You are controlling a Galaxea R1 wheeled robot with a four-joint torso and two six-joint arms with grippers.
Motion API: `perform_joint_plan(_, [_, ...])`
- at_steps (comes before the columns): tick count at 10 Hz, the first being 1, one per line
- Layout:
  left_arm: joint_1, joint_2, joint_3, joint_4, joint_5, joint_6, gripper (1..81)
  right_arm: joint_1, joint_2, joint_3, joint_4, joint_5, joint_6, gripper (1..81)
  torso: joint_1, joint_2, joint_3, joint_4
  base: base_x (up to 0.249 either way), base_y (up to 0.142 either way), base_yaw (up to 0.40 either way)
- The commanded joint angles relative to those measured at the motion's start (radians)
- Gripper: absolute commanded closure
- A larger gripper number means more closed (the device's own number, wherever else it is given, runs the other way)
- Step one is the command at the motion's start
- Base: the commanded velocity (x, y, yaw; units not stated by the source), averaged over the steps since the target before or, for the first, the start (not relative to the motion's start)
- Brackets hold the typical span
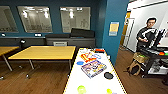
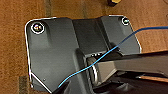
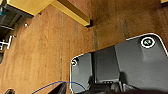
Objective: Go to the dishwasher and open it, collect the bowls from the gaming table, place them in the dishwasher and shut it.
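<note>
White gaming table [image 1: 75, 85] bears green bowls [image 1: 81, 89], seemingly a blue bowl [image 1: 80, 63].

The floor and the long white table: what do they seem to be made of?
The floor looks like wood or wood-look laminate: brown planks with grain and seams, a dull sheen. The long white table has a smooth, plain white top, probably laminate or painted board, with a thin yellowish edge band; the look leaves the core open.

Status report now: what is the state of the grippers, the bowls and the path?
Grippers: cannot tell. White gaming table directly ahead; blue bowl mid-table, green bowl at the near end. Board game box between them; person standing right.
</note>
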Motion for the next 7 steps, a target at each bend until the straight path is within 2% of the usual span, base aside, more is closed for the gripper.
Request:
perform_joint_plan(1, [-0.036, -0.006, 0.007, -0.004, 0.038, 0.0, 1.0, 0.185, -0.424, 0.425, 0.108, -0.001, 0.002, 1.0, 0.0, 0.0, 0.0, 0.0, 0.0, 0.0, 0.0])
perform_joint_plan(2, [-0.038, -0.006, 0.007, -0.004, 0.038, 0.0, 1.0, 0.221, -0.454, 0.455, 0.111, -0.004, 0.002, 1.0, 0.0, 0.0, -0.047, 0.0, 0.0, 0.0, 0.0])
perform_joint_plan(3, [-0.038, -0.006, 0.004, -0.004, 0.038, 0.0, 1.0, 0.26, -0.48, 0.478, 0.131, -0.015, 0.002, 1.0, 0.0, 0.0, -0.067, 0.0, 0.0, 0.0, 0.0])
perform_joint_plan(6, [-0.039, -0.007, 0.003, -0.004, 0.038, 0.0, 1.0, 0.401, -0.55, 0.542, 0.185, -0.115, 0.004, 1.0, 0.0, 0.0, -0.114, 0.0, 0.0, 0.0, 0.0])
perform_joint_plan(7, [-0.038, -0.006, 0.003, -0.004, 0.036, 0.0, 1.0, 0.453, -0.561, 0.55, 0.205, -0.144, 0.004, 1.0, 0.0, 0.0, -0.115, 0.0, 0.0, 0.0, 0.0])
